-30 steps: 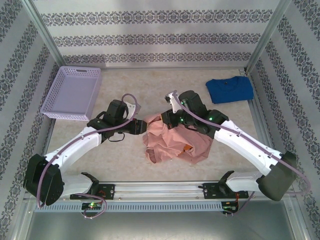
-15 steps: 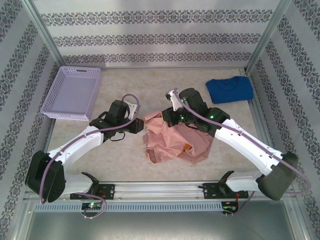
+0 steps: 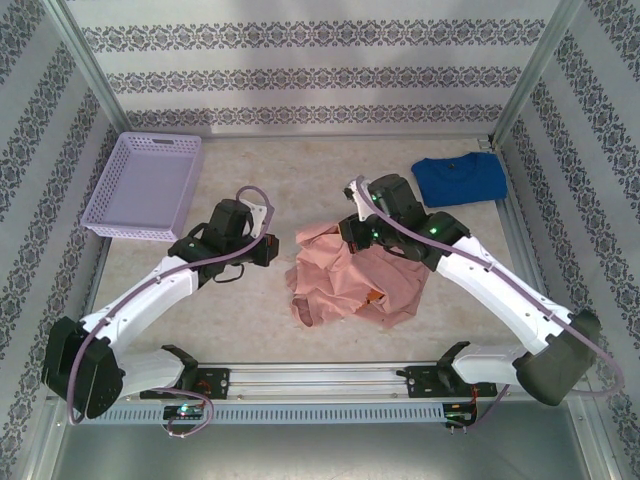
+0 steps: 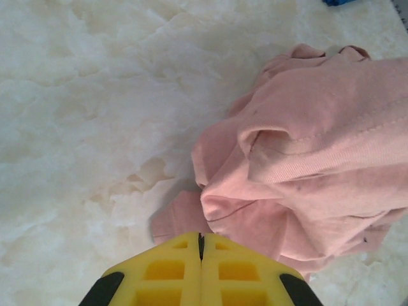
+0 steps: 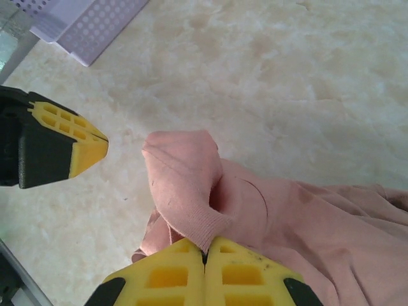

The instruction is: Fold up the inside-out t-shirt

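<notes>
One fold pinched, the rest in a heap.
The left gripper [image 3: 266, 250], jaws clenched on nothing, sits just left of the salmon-pink soft cotton t-shirt [image 3: 350, 285] crumpled mid-way on the pale marbled surface [image 3: 300, 170]; the right gripper [image 5: 205, 250] pinches a hemmed fold. Light and limp, the shirt probably handles best by hems or shoulder seams.

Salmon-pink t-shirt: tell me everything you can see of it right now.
The salmon-pink soft cotton t-shirt lies crumpled in a heap on the pale marbled tabletop, between the two arms. Stitched hems and seams show, and a small orange print peeks out at its near edge. The right hand is shut on a raised fold at its far side. The left hand, shut, sits just left of it, apart from the cloth.
</notes>
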